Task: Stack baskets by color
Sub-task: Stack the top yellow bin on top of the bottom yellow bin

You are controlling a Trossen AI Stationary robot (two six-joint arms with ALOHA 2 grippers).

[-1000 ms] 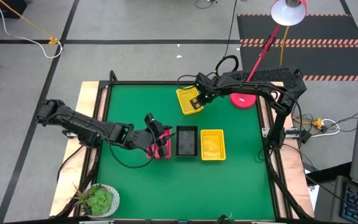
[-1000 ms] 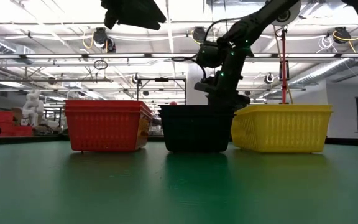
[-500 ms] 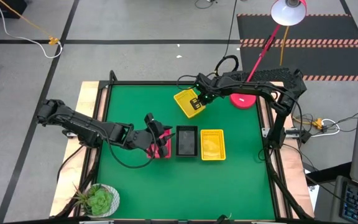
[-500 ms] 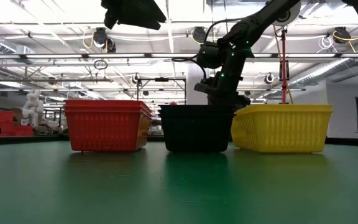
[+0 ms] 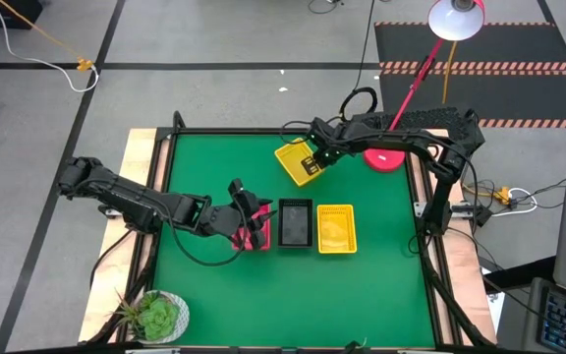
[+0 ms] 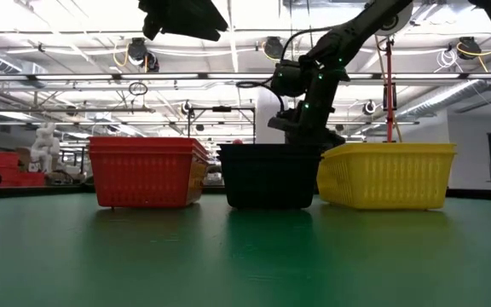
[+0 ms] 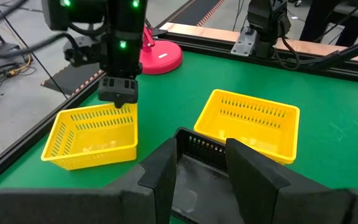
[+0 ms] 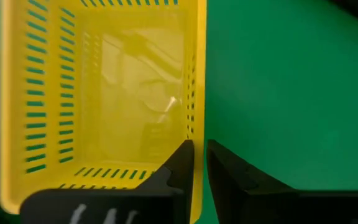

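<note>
Yellow plastic sits between my right gripper's [image 8: 200, 163] fingers: they are pinched together on the side wall of a lone yellow basket [image 5: 296, 160] at the far side of the green table [image 5: 381, 285], just beside the round red lamp base [image 5: 385, 157]. One finger is inside the basket, the other outside. From above, this basket lies askew to the table's edges; whether it touches the table I cannot tell.

My left gripper [image 5: 254, 224] hangs over the red baskets [image 5: 259, 236], its fingers [image 7: 250, 174] apart and holding nothing. These baskets stand at the left end of a row in the middle of the table, with the black baskets [image 5: 295, 222] next and another yellow basket [image 5: 336, 227] at the right end. A potted plant [image 5: 155, 317] stands at the table's near left corner.
</note>
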